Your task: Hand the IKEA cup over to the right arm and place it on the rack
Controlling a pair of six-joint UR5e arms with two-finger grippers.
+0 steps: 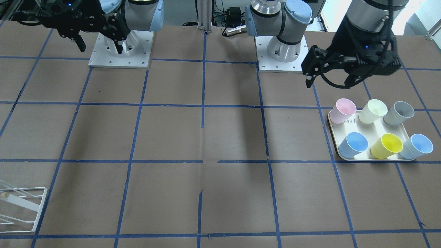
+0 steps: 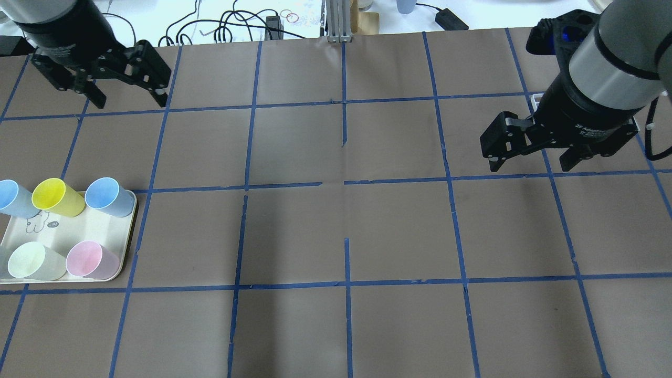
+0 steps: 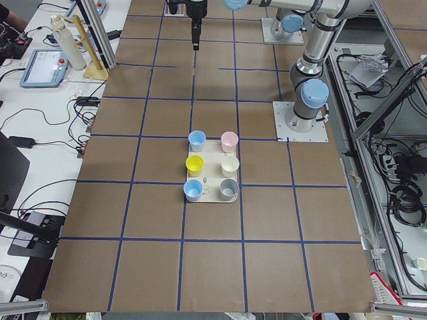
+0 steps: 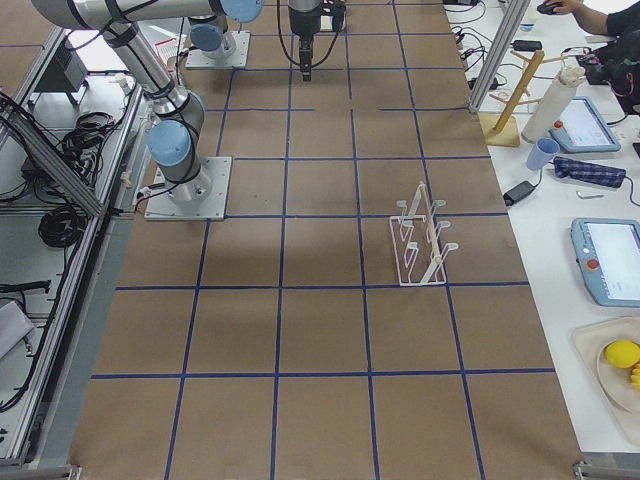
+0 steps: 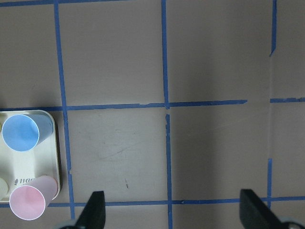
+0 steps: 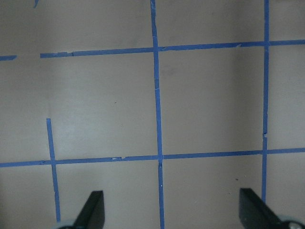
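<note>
The IKEA cup (image 1: pixel 399 113), a pale grey tumbler, stands upright at a back corner of the cream tray (image 1: pixel 334 132), among several coloured tumblers. It also shows in the exterior left view (image 3: pixel 229 189). My left gripper (image 2: pixel 128 94) is open and empty, high above the table and beside the tray. Its wrist view shows the fingertips (image 5: pixel 95 212) spread, with a blue, a pink and part of a white cup at the left edge. My right gripper (image 2: pixel 531 157) is open and empty, hovering well away from the white wire rack (image 4: pixel 420 240), which my arm partly hides in the overhead view.
The brown table carries a grid of blue tape. The rack (image 1: pixel 20 206) sits at the table's edge on my right side. Cables, a cup tree and tablets lie on side benches beyond the table's far edge.
</note>
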